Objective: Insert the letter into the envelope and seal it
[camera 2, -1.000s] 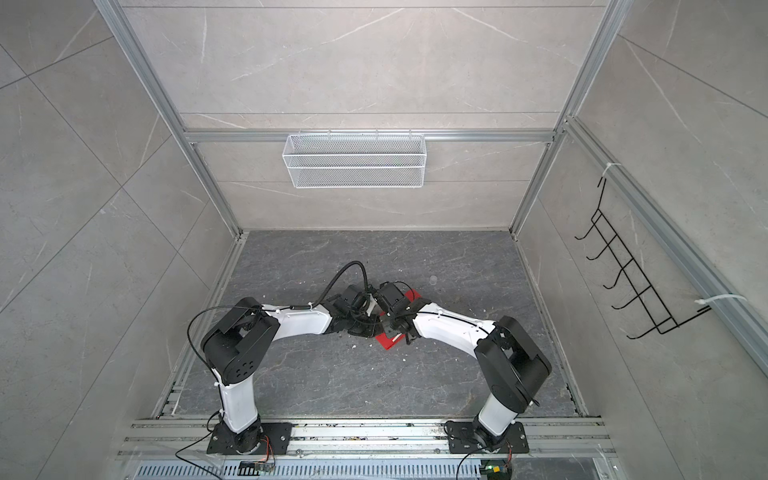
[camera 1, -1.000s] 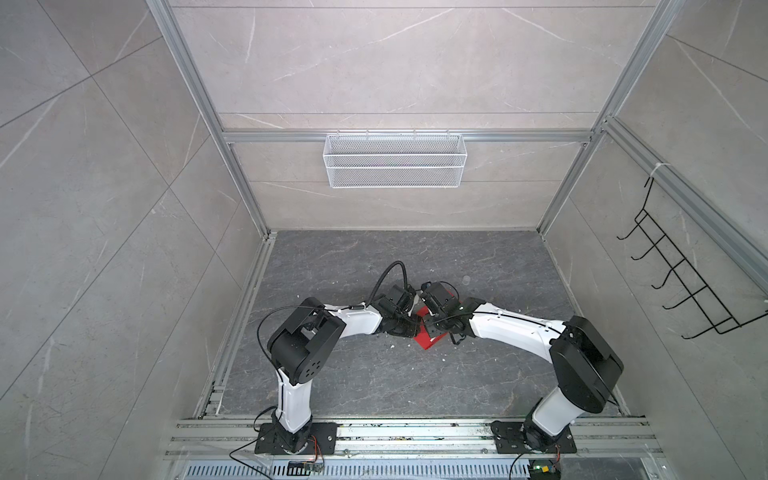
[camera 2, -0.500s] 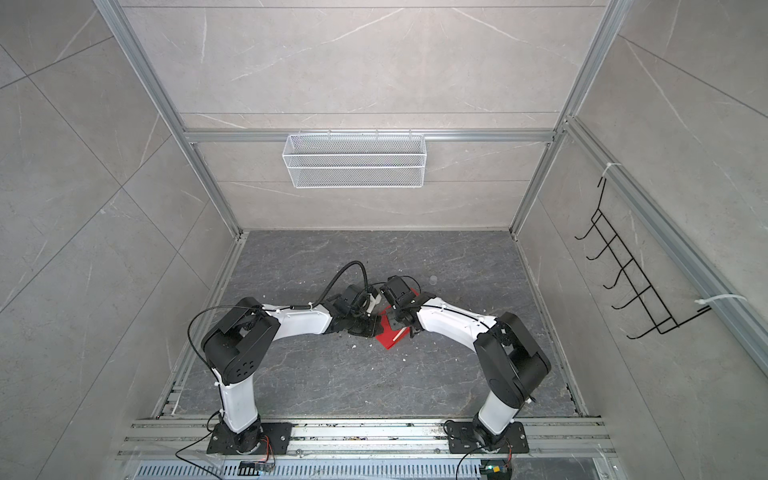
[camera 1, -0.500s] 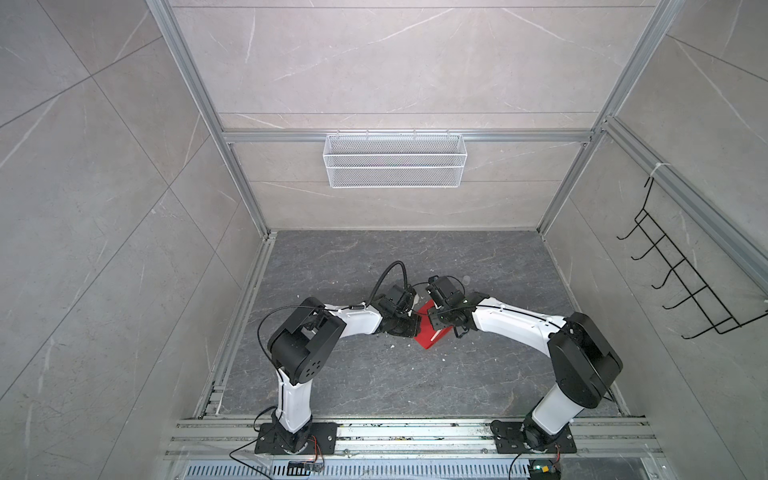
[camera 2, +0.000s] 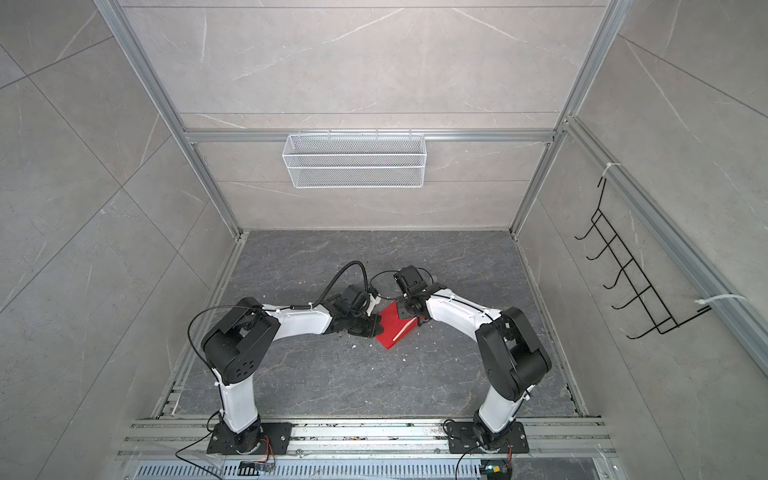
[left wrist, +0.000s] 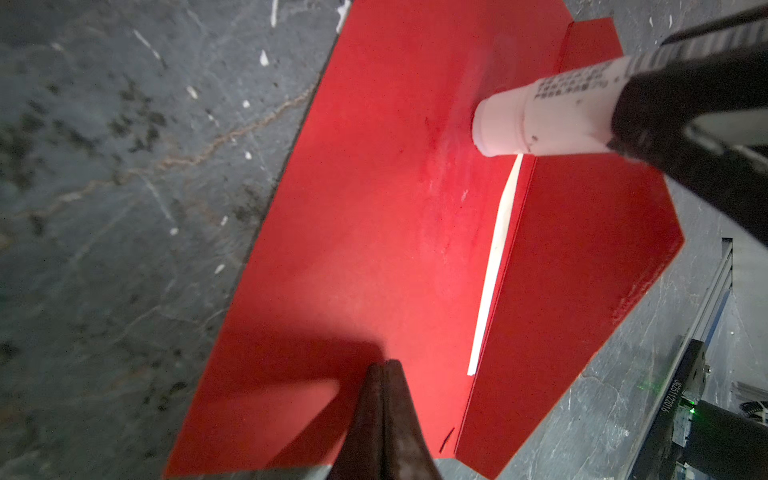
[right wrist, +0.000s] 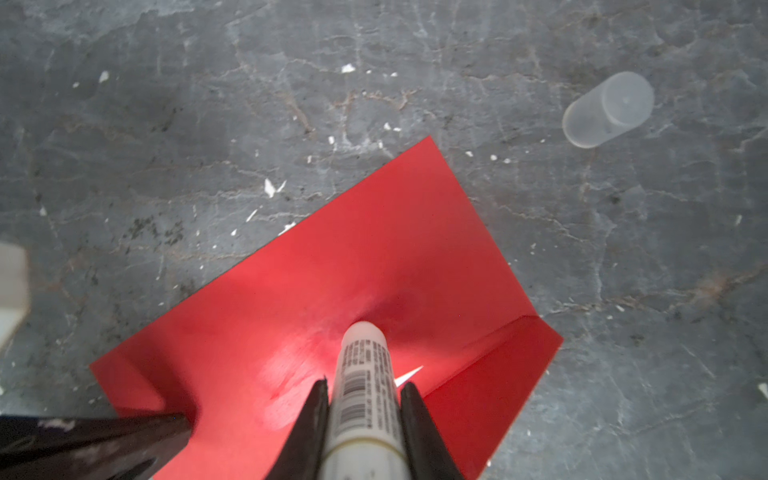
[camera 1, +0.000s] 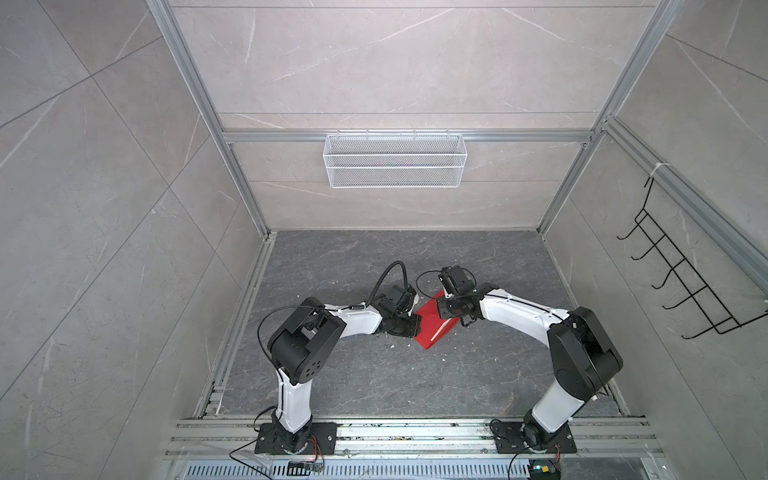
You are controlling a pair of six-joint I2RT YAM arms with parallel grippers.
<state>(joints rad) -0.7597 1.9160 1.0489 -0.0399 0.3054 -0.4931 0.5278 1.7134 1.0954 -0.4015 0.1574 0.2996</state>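
left end effector [left wrist: 384, 374], clenched and empty, pins the envelope [left wrist: 374, 208] to the bench [right wrist: 374, 83]. letter [left wrist: 494, 266] sits inside, only a pale edge showing at the mouth; the flap [left wrist: 582, 270] lies open. right end effector [right wrist: 365, 388], grasping the glue stick [right wrist: 363, 370], has shifted farther back over the last second, and a shiny smear marks the body: gluing appears under way, closing the flap remains. the cap [right wrist: 609, 110] lies beyond.

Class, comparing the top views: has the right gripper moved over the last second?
Yes. The right gripper, shut on the glue stick, has moved along the red envelope toward the wire basket, away from the front rail.
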